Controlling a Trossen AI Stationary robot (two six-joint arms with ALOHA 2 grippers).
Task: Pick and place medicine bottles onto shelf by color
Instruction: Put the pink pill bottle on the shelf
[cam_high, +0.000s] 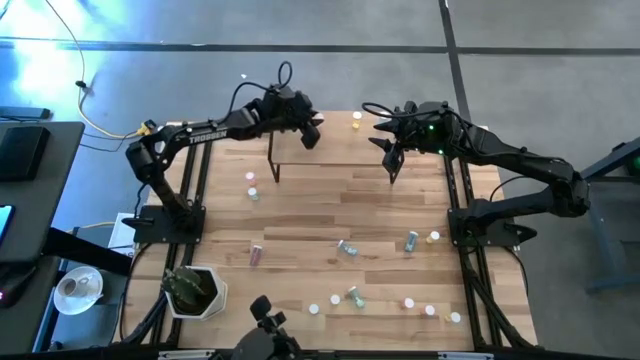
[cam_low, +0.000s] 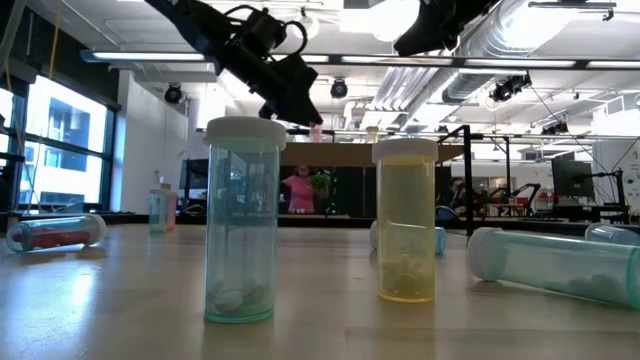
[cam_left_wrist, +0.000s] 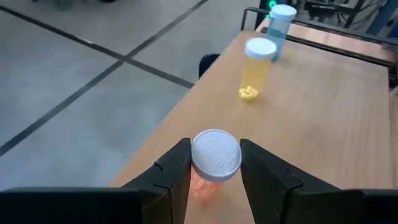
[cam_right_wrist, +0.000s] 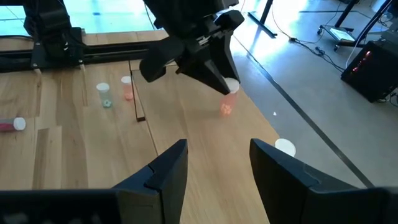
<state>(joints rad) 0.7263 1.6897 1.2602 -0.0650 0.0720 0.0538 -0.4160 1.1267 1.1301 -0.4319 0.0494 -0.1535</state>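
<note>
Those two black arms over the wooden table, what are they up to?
They are sorting small medicine bottles onto a little raised shelf. The left gripper is shut on a pink bottle at the shelf's edge. A yellow bottle and a blue bottle stand on the shelf. The right gripper hangs open and empty nearby. More bottles are scattered over the table.
</note>
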